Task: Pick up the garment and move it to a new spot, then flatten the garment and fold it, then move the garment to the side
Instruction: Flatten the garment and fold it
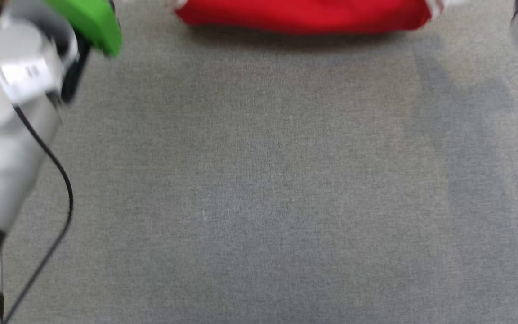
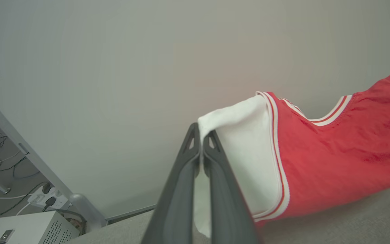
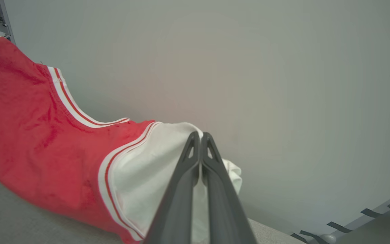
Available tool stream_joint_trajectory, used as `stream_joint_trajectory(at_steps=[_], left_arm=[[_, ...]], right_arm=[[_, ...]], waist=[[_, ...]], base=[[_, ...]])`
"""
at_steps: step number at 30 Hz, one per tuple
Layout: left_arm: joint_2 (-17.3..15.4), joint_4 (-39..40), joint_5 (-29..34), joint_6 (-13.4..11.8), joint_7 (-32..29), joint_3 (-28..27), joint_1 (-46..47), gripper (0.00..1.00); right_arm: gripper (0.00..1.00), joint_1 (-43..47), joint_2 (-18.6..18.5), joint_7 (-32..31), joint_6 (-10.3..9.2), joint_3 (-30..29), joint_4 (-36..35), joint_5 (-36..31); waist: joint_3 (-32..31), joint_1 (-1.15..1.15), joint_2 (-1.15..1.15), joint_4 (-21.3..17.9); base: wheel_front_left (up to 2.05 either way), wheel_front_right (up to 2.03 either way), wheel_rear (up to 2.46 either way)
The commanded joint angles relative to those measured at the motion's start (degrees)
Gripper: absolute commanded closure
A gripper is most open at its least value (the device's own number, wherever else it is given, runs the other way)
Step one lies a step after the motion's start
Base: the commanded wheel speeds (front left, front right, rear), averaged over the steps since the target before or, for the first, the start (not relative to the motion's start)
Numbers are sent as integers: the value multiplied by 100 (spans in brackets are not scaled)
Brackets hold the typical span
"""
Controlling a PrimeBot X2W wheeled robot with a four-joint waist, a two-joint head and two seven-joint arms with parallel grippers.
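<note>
The garment [image 1: 304, 15], red with white sleeves and striped trim, hangs stretched across the far edge of the grey table [image 1: 259, 180], its lower edge hanging clear of the surface. In the left wrist view my left gripper [image 2: 201, 135] is shut on one white sleeve [image 2: 245, 152], with the red body of the garment [image 2: 333, 159] running off to the right. My right gripper [image 3: 200, 137] is shut on the other white sleeve [image 3: 147, 169], and the garment [image 3: 29, 142] spreads to its left. The lettering is hidden.
My pale left forearm [image 1: 11, 112] with a black cable and a green wrist part [image 1: 92, 22] fills the left of the head view. A plain wall stands behind the table. A white box [image 2: 22, 227] and a power strip [image 2: 46, 200] lie on the floor.
</note>
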State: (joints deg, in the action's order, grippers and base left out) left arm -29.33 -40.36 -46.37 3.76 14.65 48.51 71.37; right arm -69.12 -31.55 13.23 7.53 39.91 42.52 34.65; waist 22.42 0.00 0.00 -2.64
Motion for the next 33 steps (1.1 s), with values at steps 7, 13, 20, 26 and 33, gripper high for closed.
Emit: stream_joint_trajectory(at_steps=[7, 13, 20, 26, 33], left_arm=[[-230, 939, -251, -437, 33, -287, -2150, 100], [-373, 1429, -417, -685, 34, -424, -3537, 100], [-406, 1671, -571, -893, 34, -633, -4761, 100], [-261, 1621, -545, -1046, 34, -1017, -5619, 100], [-108, 1796, -474, -1225, 34, -1574, -6538, 100]], right_arm=[[100, 1748, -274, 32, -4, 33, -652, 281], [100, 3205, -426, -82, -4, -207, -1106, 416], [100, 4756, -379, -200, -4, -771, -1396, 468], [100, 5833, -168, -218, -4, -1479, -1475, 286], [100, 6967, 112, -404, -4, -2251, -1858, -57]], waist=[[-821, 0, 0, 58], [-1213, 0, 0, 42], [-1536, 0, 0, -7], [-1733, 0, 0, -55], [-1867, 0, 0, -80]], base=[[0, 0, 0], [0, 0, 0], [0, 0, 0], [0, 0, 0], [0, 0, 0]])
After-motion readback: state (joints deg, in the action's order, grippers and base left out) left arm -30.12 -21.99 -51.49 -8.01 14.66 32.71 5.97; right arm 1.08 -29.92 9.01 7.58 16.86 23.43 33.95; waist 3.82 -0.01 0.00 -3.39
